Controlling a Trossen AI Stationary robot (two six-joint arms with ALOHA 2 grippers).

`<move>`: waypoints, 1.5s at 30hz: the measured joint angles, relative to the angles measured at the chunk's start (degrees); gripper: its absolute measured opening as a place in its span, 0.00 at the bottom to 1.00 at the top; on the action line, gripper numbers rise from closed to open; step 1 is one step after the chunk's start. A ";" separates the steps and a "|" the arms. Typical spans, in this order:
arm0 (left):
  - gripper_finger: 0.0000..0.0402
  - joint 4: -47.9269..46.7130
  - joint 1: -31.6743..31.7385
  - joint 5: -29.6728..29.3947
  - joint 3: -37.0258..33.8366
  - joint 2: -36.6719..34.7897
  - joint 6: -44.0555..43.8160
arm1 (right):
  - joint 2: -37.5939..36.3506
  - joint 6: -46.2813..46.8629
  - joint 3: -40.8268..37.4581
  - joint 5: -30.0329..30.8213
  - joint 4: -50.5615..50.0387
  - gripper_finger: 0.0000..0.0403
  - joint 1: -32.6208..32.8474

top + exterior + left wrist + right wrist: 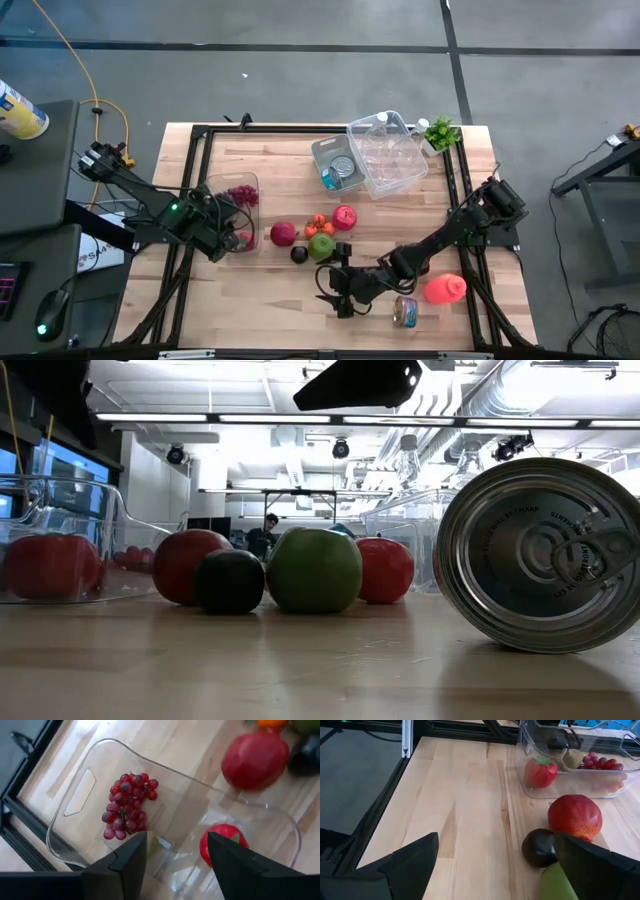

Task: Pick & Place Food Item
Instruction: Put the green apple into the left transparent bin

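A clear container stands at the table's left and holds red grapes, a red strawberry-like fruit and a brownish-green piece. My left gripper hangs open over the container's near part, with nothing between its fingers. On the wood in the middle lie a red round fruit, a dark plum, a green apple, a red fruit and small orange ones. My right gripper stands open just on the near side of the plum and apple, touching neither.
A tin can lies on its side near the front edge, beside a pink-red item. At the far right stand a clear bin and a grey tray. A green plant sits at the corner. A black frame rims the table.
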 joint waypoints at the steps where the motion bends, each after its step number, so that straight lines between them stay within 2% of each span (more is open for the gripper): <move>1: 0.49 -0.01 0.00 0.50 0.00 0.00 1.85 | 0.00 0.00 -0.01 0.00 0.00 0.94 -0.01; 5: 0.49 0.09 -0.02 3.25 0.00 0.00 7.59 | 0.00 0.11 0.01 -0.03 0.02 0.94 -0.53; 21: 0.49 0.69 -0.07 2.86 0.00 0.00 7.32 | 0.00 0.21 0.01 -0.04 -0.11 0.94 -1.10; 27: 0.49 1.62 -0.09 2.64 0.00 0.00 7.12 | -0.01 6.60 -0.01 1.80 -4.51 0.94 -2.20; 31: 0.49 7.23 -0.09 2.64 0.00 0.00 8.56 | -0.49 11.52 -0.01 3.53 -9.16 0.94 -2.83; 35: 0.49 14.80 -0.96 2.47 0.00 -0.05 15.75 | -1.17 15.62 -0.05 6.53 -14.49 0.94 -2.98; 40: 0.49 24.27 -2.65 0.35 0.00 -0.29 23.63 | -1.22 19.86 -0.06 14.56 -20.85 0.94 -3.04; 45: 0.49 29.51 -4.49 -2.29 0.00 -0.29 27.26 | -1.20 22.61 -0.06 13.71 -22.58 0.94 -4.10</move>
